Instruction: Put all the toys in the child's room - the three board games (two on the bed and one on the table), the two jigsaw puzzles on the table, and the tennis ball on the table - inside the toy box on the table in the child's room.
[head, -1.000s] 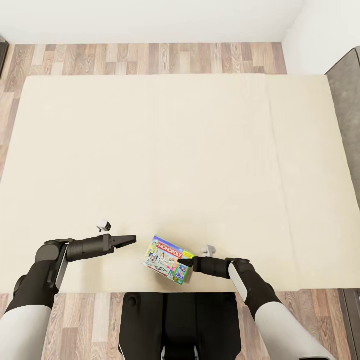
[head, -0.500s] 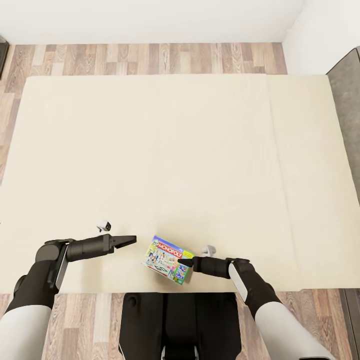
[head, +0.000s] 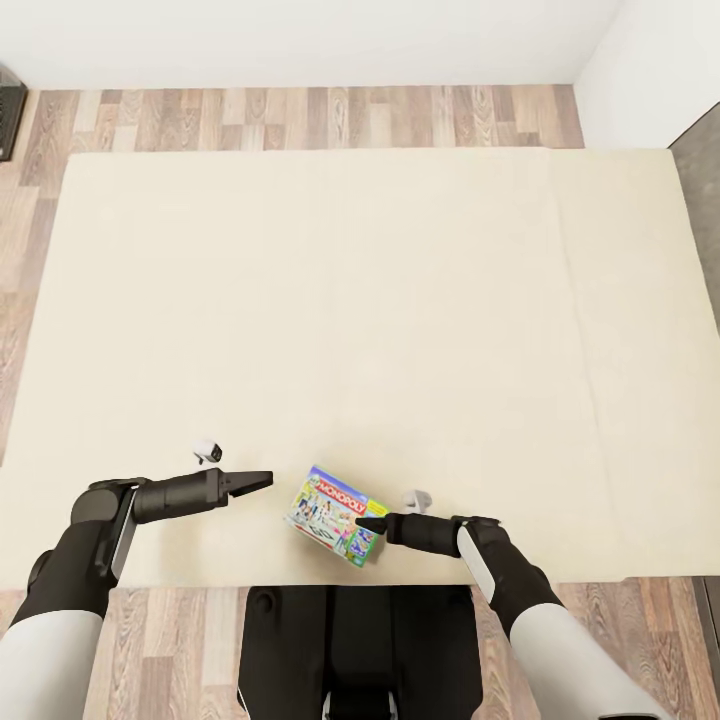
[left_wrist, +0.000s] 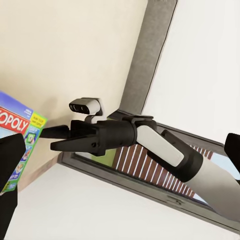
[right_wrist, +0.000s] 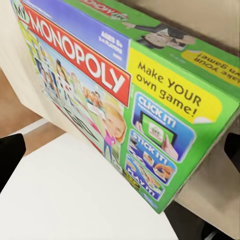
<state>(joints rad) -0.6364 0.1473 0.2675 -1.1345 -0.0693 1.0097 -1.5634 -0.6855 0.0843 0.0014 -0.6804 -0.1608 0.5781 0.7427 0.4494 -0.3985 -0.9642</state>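
Since the earlier frame the whole robot had turned a little; both arms kept their pose. The right gripper (head: 366, 522) lay level, its jaws parted (fingertips at the box's edge) beside the flat white-green Monopoly board game box (head: 333, 517) near the cream bed's (head: 400, 300) front edge. The left gripper (head: 262, 480) pointed toward it, open and empty.

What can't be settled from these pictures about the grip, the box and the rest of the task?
- Right gripper grip: in the head view its tips overlap the Monopoly box, so contact or closure cannot be judged; in the right wrist view the fingers are cut by the edges.
- The box's underside: hidden against the bed.
- Left gripper's exact jaw gap: not readable in the head view.
- Small print on the box: blurred.
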